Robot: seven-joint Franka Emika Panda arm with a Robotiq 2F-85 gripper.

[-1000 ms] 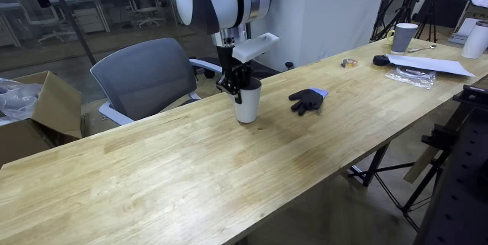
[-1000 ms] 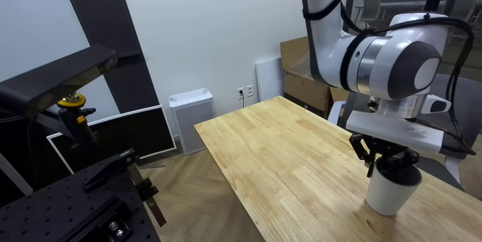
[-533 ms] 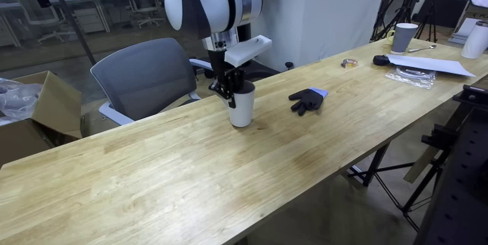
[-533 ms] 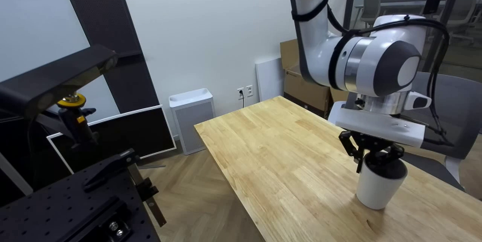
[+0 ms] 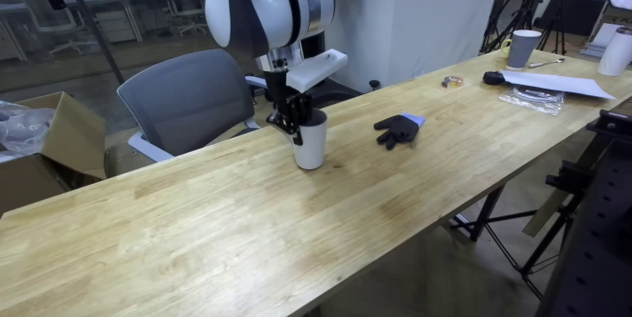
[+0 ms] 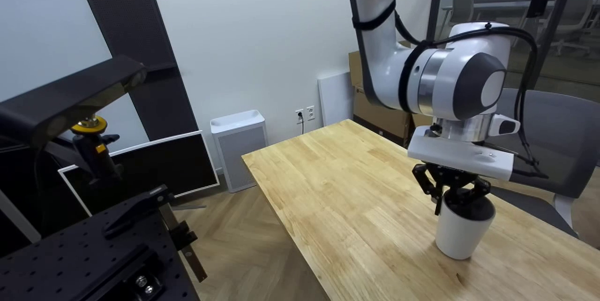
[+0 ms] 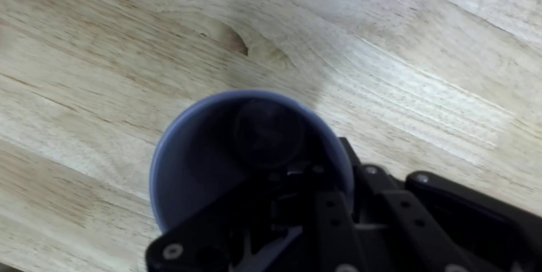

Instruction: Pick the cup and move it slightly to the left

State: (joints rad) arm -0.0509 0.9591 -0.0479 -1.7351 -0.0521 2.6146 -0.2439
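Note:
The cup is a white, tapered mug with a dark inside. It stands upright at the table's far side in both exterior views (image 5: 313, 148) (image 6: 461, 234). In the wrist view the cup (image 7: 186, 174) is seen from above, its opening facing the camera. My gripper (image 5: 302, 132) is closed on the cup's wall, with one black finger outside and the other inside the rim. The same grip shows in the other views of the gripper (image 6: 445, 205) (image 7: 338, 166). The handle is mostly hidden behind the gripper. I cannot tell whether the cup's base touches the table.
A black glove (image 5: 398, 129) lies on the wooden table (image 5: 197, 238) beside the cup. Farther along are a small orange item (image 5: 452, 81), a white sheet (image 5: 558, 84), a bagged cable (image 5: 534, 98) and a grey cup (image 5: 523, 50). A chair (image 5: 192, 104) stands at the far edge.
The gripper and the cup have moved together, leftward in both exterior views, away from the glove. The motion is smaller in the last half second. The grip looks the same.

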